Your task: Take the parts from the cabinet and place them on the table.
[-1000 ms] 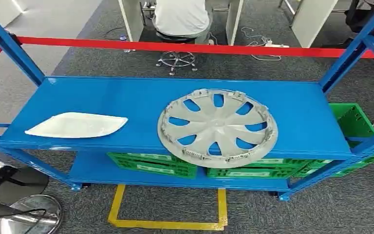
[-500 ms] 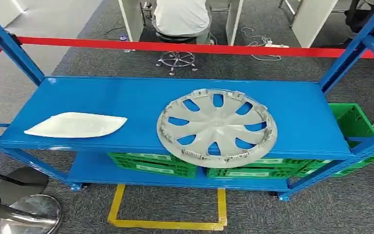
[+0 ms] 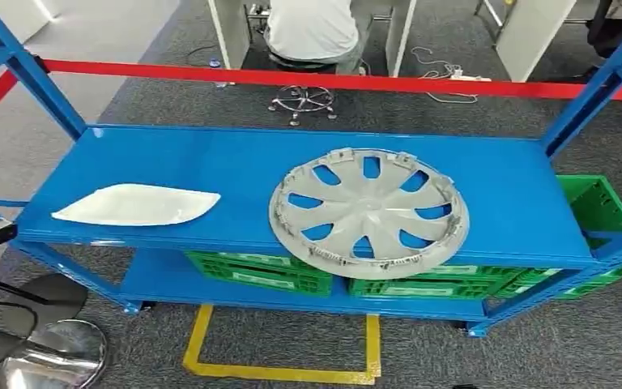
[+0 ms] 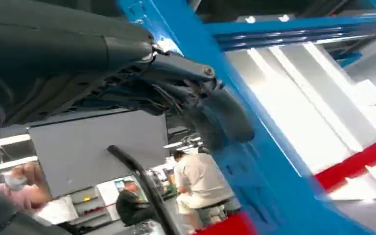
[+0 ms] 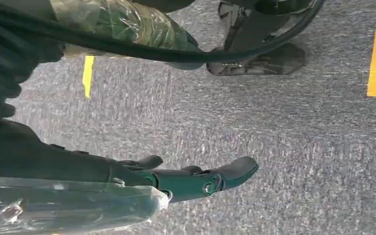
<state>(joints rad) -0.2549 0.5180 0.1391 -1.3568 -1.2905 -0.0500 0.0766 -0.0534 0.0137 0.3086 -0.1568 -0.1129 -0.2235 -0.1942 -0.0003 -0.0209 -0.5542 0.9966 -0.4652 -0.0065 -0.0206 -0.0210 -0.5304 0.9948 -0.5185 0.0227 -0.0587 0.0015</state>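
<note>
No brand or readable writing on either part; pale label strips on the fronts of the green crates [image 3: 259,271], too small to read.

Grey wheel cover [image 3: 369,212] lying flat on the top shelf of the blue cabinet [image 3: 235,162], right of centre, its near rim overhanging the front edge. White flat part [image 3: 136,205] lying on the same shelf toward the left, well apart from the wheel cover, close to the front edge. Green crates standing in a row on the lower shelf, another green crate [image 3: 590,203] beside the cabinet's right end. Red crossbar [image 3: 332,80] running behind the shelf between the blue uprights.

Grey carpet underfoot, with a yellow taped rectangle [image 3: 279,371] on the floor in front of the cabinet. Beyond the bar, a person in a white top [image 3: 312,28] seated at a white desk, chair base on the carpet below.

Left hand [image 4: 186,93] raised close beside a blue upright, fingers bent and close together, nothing in them. Right hand [image 5: 196,181] hanging over the carpet, fingers extended, holding nothing, though part of it is possibly hidden behind clear plastic wrap at the wrist. In the left wrist view, blurred, more people at desks in a bright room.
</note>
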